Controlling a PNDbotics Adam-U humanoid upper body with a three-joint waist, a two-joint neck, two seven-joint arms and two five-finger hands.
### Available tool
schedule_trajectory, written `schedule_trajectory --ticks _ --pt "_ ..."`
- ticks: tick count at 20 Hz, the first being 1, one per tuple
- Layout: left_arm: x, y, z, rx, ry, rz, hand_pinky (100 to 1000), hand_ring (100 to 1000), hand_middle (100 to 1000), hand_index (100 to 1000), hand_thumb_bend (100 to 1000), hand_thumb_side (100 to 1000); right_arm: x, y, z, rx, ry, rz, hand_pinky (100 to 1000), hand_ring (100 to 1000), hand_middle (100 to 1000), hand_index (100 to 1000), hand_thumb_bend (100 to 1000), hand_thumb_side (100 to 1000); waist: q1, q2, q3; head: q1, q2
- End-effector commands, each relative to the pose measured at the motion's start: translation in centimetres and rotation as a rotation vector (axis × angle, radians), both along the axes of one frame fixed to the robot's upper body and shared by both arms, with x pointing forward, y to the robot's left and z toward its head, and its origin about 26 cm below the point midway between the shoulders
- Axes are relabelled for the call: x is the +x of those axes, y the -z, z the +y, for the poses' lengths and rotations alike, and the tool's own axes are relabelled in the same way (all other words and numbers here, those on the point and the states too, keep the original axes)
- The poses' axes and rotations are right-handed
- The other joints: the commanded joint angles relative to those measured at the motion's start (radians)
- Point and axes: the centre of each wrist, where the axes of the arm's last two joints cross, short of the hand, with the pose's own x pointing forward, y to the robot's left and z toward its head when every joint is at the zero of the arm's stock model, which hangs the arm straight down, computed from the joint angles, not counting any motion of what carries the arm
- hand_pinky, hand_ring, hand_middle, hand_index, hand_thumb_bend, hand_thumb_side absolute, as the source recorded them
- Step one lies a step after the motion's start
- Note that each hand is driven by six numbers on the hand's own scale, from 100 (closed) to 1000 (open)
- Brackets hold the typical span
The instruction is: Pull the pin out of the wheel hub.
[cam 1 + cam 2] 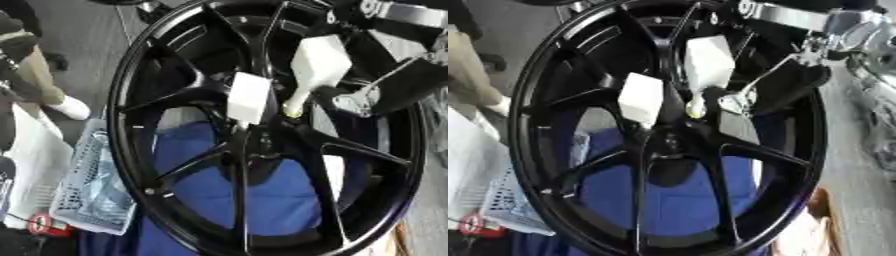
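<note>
Seen upright: black wheel (262, 130), two white pins (319, 70) lodged just above its hub (254, 145). Right hand (411, 82) beside the tapered pin; fingers' state impossible to tell. Best drawn straight out along the pin's axis, probably, without twisting.

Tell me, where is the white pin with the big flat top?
The white pin sits near the middle of the black wheel hub, its narrow tip poking in at the centre, just right of a white block and beside the right hand.
</note>
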Motion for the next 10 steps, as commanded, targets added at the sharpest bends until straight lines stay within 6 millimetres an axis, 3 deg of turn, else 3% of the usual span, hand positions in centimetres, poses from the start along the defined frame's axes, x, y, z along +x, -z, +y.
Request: schedule_trajectory --ticks 1,10 --pt "-0.3 -0.7 0.2 0.013 -0.001 -0.028 862 689 668 723 100 702 -0.7 -2.1 -1.4 0.054 0.045 -0.066 738 680 498 572 108 100 0.005 -0.034 -0.002 0.001 -0.006" --pt "-0.4 -0.8 0.4 0.013 -0.013 -0.033 863 688 668 723 100 701 -1.4 -3.6 -5.8 0.213 0.268 -0.189 732 676 501 576 100 100 0.009 -0.036 -0.017 0.006 -0.008"
